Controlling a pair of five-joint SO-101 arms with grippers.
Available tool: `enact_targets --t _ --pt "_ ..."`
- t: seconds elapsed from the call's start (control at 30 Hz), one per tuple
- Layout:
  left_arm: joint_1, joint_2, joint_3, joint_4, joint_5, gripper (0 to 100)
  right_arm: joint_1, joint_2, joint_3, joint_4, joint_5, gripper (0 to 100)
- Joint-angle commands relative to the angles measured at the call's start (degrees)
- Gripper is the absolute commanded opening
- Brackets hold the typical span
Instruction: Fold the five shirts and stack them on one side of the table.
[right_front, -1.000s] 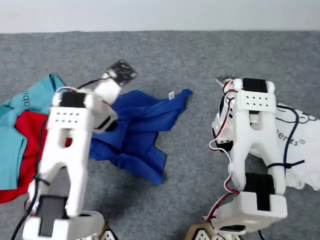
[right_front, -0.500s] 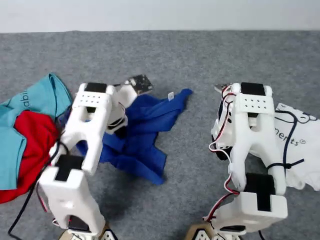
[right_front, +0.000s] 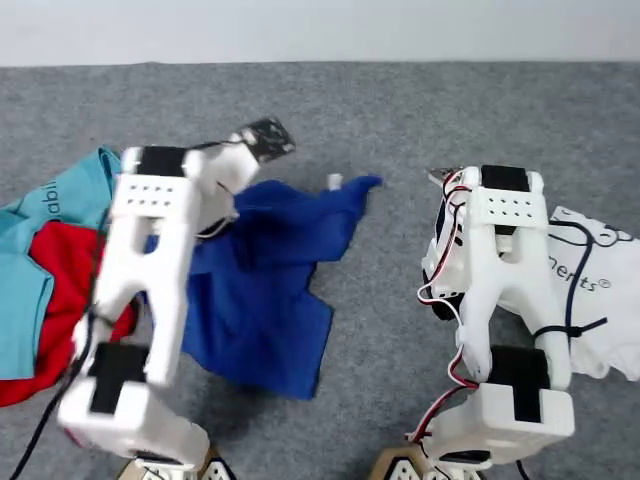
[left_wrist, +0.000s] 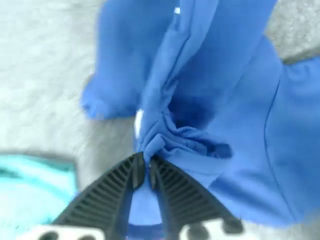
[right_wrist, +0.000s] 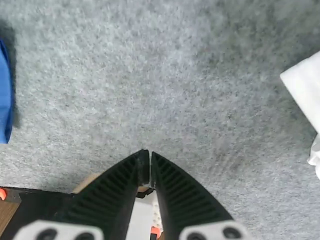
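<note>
A blue shirt (right_front: 262, 282) lies crumpled on the grey table left of centre, and part of it is lifted. My left gripper (left_wrist: 144, 163) is shut on a bunched fold of the blue shirt (left_wrist: 200, 95), and cloth hangs down from the jaws. In the high view the left arm (right_front: 150, 250) stands over the shirt's left part. A red shirt (right_front: 55, 290) and a teal shirt (right_front: 60, 195) lie heaped at the left edge. A white shirt (right_front: 600, 300) lies at the right edge behind the right arm (right_front: 505, 260). My right gripper (right_wrist: 149, 159) is shut with nothing in it, above bare table.
Grey carpet-like table surface (right_front: 400, 110) stretches across the back and middle. A white edge of cloth (right_wrist: 305, 95) and a blue corner (right_wrist: 4, 95) show at the sides of the right wrist view. The arm bases stand at the front edge.
The left arm shut its gripper on a fold of the blue shirt; the shirt spread out wider toward the front. The right arm kept still.
</note>
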Motion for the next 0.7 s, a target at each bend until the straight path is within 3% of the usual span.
enact_targets --t 0.0,0.27,0.47,0.67 --pt "-3.4 -10.7 -1.8 5.0 -0.1 0 -0.7 -3.3 -2.4 2.2 -0.6 0.9" --pt "-9.5 -20.7 3.9 13.6 -0.3 0 -6.0 -2.8 -11.7 2.1 1.6 0.9" --pt "-10.5 -27.9 20.2 13.6 -1.3 0 -14.6 -2.7 -15.7 -0.2 4.6 0.9" --pt "-10.4 -39.0 38.9 13.4 -4.7 0 -15.5 -2.5 -16.2 -10.3 4.6 0.9"
